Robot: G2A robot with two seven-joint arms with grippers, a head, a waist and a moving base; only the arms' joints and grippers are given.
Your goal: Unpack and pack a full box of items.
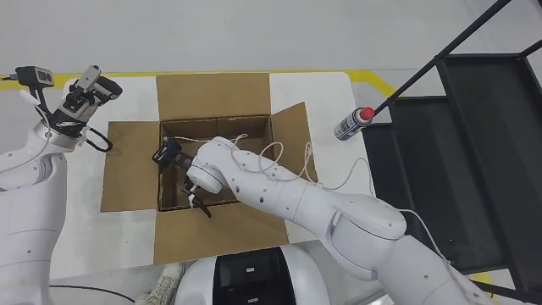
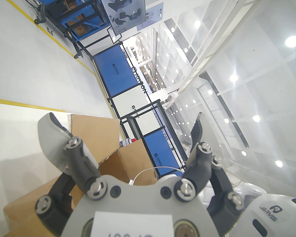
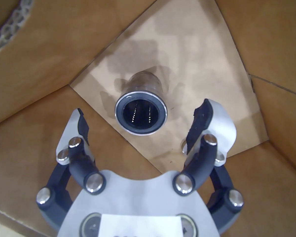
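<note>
Squarely beneath my right tool, spread wide inside the box, the metal bearing stands on end on the box floor, bore facing up at me.

White arm shells; thin white cables; grey wrist plates, silver screws; black-padded jaws

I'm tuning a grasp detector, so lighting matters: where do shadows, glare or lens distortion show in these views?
Right wrist view: the metal sleeve throws several soft overlapping shadows on the box floor, and its rim glints. Left wrist view: the ceiling lights flare into haze, and straight lines bow from the wide lens. Top view: even light, with the box darker inside than on its flaps.
</note>
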